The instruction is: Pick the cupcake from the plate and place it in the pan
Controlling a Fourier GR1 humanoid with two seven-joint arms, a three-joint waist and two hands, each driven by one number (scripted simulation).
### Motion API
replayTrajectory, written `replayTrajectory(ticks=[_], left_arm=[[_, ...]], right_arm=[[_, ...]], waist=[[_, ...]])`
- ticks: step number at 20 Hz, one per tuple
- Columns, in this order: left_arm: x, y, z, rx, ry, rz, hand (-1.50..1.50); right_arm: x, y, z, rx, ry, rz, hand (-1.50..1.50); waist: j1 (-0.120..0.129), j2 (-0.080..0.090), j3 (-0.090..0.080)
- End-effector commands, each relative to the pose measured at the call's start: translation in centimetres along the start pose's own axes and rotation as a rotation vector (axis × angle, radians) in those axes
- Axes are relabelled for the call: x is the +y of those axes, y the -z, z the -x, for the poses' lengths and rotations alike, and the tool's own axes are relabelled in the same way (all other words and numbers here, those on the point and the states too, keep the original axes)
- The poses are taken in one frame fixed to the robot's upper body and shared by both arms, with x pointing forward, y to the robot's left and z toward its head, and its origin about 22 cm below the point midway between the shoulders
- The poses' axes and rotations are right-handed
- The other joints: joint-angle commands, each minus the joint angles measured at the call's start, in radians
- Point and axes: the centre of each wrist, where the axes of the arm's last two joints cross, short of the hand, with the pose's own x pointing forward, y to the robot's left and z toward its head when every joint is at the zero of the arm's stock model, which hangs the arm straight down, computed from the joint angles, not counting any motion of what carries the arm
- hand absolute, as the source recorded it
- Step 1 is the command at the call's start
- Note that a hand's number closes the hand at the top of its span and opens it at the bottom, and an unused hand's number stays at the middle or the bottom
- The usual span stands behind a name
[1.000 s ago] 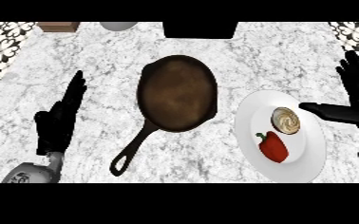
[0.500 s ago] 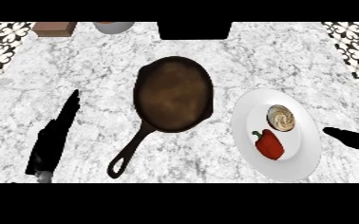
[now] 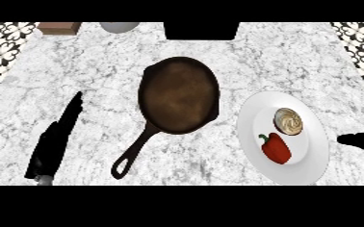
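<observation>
Our left hand (image 3: 53, 144) holds its fingers straight, pressed together. Beyond our right hand (image 3: 351, 138), fingers unclear, the cupcake (image 3: 289, 121) sits on the plate (image 3: 249, 125), pan (image 3: 177, 95) further.

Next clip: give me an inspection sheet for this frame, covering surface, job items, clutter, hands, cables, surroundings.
Surface: white marbled counter.
Job's things: cupcake on the white plate, right of the pan; pan holds nothing, handle toward lower left.
Clutter: red pepper on the same plate.
Hands: left hand open, fingers straight, at left; right hand barely in view at right edge.
Cables: nothing seen.
Surroundings: brown block, grey bowl, dark object along the far edge.
</observation>
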Motion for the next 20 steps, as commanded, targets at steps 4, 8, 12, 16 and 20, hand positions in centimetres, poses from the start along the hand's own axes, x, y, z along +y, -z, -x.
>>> replayTrajectory(ticks=[4, 8, 12, 16, 20], left_arm=[[1.0, -0.4, 0.8, 0.007, -0.005, -0.007, 0.00], [0.2, 1.1, -0.5, -0.010, -0.015, 0.016, 0.00], [-0.8, 0.7, 1.1, -0.025, 0.009, 0.002, 0.00], [-2.1, 0.6, -0.4, -0.017, -0.002, -0.009, 0.00], [-0.2, -0.6, 0.4, -0.007, 0.000, 0.016, 0.00]], right_arm=[[-0.1, 0.4, -5.5, 0.030, -0.105, -0.163, -1.50], [0.8, 2.3, -9.0, 0.106, -0.111, -0.202, -1.50], [3.6, 3.3, -11.2, 0.134, -0.179, -0.279, -1.50], [5.1, 2.8, -12.1, 0.186, -0.286, -0.317, -1.50], [4.6, 4.4, -11.5, 0.265, -0.395, -0.393, -1.50]], waist=[[0.003, 0.001, 0.001], [0.006, 0.003, 0.001], [0.012, 0.005, 0.001], [0.004, 0.002, 0.001], [0.012, 0.003, 0.001]])
